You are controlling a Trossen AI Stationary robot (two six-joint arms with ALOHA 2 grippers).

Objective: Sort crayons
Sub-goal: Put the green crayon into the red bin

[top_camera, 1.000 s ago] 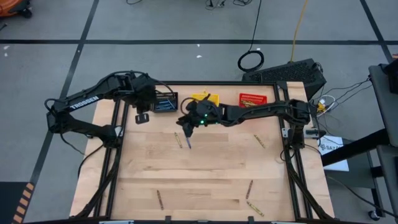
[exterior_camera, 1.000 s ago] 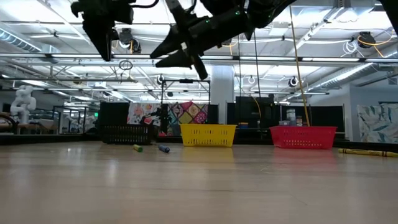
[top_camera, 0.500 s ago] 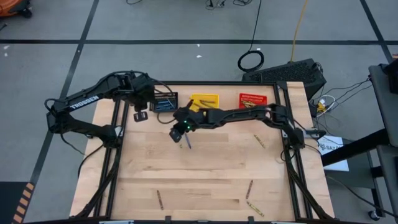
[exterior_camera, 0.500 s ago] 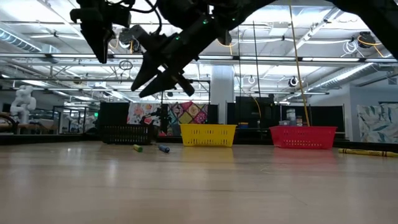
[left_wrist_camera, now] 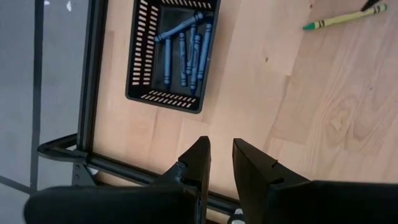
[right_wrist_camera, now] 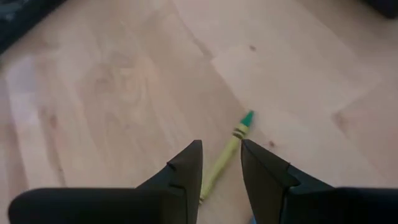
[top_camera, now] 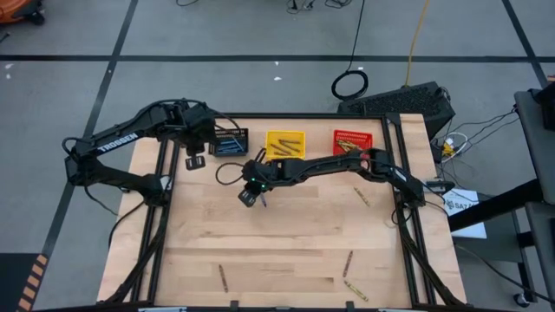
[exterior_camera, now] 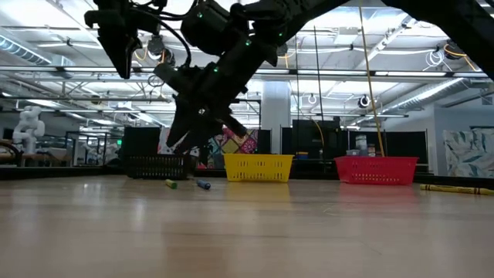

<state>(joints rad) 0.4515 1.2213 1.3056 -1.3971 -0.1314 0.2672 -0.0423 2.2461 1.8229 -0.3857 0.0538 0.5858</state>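
Looking from above, we see the right gripper [top_camera: 251, 196] lowered over the counter [top_camera: 295, 243] just in front of the black bin [top_camera: 231, 143], while the left gripper [top_camera: 196, 162] hangs beside that bin. At counter height, two crayons [exterior_camera: 185, 184] lie before the black bin. Through the wrists, our left gripper's fingers [left_wrist_camera: 198, 163] stand slightly apart and empty near the bin's blue crayons [left_wrist_camera: 185, 46]; the right's straddle, ungripped, a yellow-olive crayon [right_wrist_camera: 227, 157].

High view: straight down over the whole table [top_camera: 286, 251]. Low view: level across it. Wrist views: close above the tabletop, both showing one yellow-green crayon [right_wrist_camera: 225, 155].
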